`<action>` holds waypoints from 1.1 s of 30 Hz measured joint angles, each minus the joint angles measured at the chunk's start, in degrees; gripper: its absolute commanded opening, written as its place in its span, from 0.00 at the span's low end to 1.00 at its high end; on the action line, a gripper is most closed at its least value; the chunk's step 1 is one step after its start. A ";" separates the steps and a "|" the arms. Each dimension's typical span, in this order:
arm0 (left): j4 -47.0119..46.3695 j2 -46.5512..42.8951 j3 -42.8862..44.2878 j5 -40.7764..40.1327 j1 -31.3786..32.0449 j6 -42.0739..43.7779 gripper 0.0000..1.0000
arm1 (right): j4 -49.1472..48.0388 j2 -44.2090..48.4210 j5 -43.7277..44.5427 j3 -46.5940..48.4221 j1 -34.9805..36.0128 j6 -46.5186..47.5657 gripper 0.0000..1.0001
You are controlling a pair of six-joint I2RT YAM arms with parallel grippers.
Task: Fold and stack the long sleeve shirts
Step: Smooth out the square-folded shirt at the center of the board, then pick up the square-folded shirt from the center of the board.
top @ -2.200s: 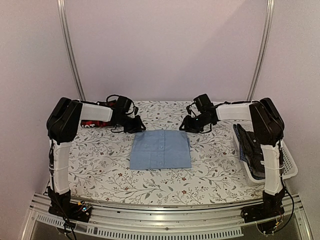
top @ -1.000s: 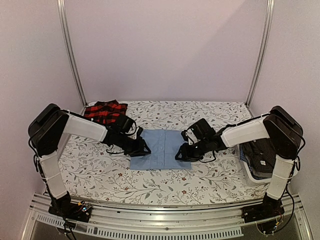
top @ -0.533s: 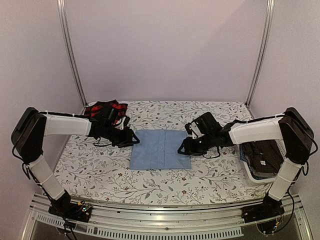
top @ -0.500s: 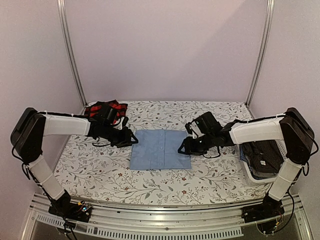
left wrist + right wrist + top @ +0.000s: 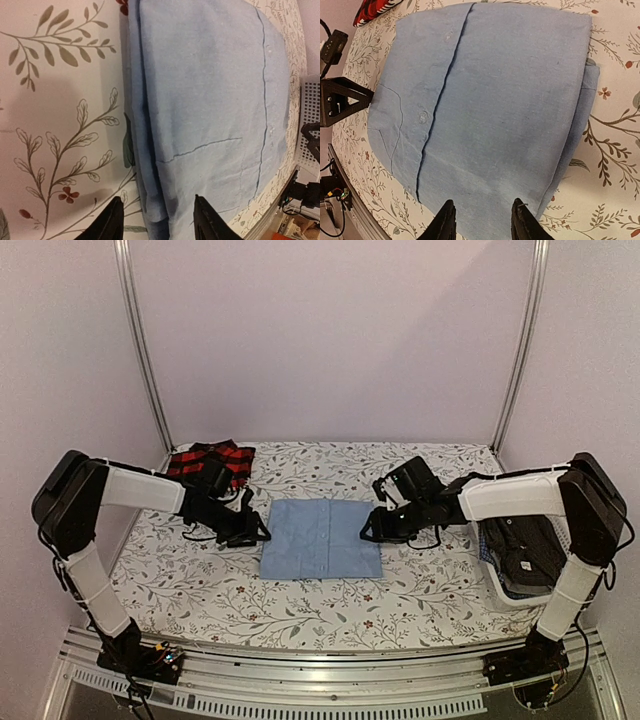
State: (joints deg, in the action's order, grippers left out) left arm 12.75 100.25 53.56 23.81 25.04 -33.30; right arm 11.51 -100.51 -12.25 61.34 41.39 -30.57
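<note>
A plain light blue long sleeve shirt (image 5: 320, 538) lies folded into a rectangle at the middle of the table. My left gripper (image 5: 258, 531) sits low at its left edge. In the left wrist view that gripper (image 5: 157, 224) is open, and the shirt's (image 5: 210, 100) layered edge runs between its fingers. My right gripper (image 5: 369, 530) is at the shirt's right edge. It (image 5: 483, 223) is open just over the blue cloth (image 5: 495, 100) near the fold. A red-and-black plaid shirt (image 5: 207, 458) lies at the back left.
A white plastic basket (image 5: 496, 586) stands at the right edge with dark shirts (image 5: 520, 545) inside. The tabletop has a floral cloth (image 5: 330, 605). Metal frame posts rise at the back corners, and a rail runs along the near edge.
Both grippers have moved from the shirt's far corners to its left and right edges. The left jaws have opened wider. The blue shirt has not moved.
</note>
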 measured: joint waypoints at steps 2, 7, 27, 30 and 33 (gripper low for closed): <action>0.07 1.88 0.55 -0.13 0.00 0.48 0.47 | 0.00 -0.90 0.00 0.00 -0.55 0.11 0.36; 0.24 4.17 2.10 -1.22 -0.04 1.20 0.47 | -0.20 -2.64 0.17 -0.15 -0.98 0.22 0.36; 0.00 7.21 5.49 -4.83 2.27 0.96 0.34 | -3.76 -2.69 1.51 -5.95 -1.03 -0.11 0.35; -0.15 7.85 6.08 -4.85 2.67 0.39 0.24 | -4.31 -2.69 1.51 -6.05 -1.03 -0.13 0.35; -0.42 8.17 6.10 -4.66 2.71 -0.28 0.16 | -4.57 -2.69 1.51 -6.45 -1.03 -0.13 0.35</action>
State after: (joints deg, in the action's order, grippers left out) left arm 12.34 108.42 59.66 19.16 27.75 -33.58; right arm 6.94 -103.20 -10.74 54.89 40.36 -30.70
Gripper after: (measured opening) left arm 0.219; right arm 0.349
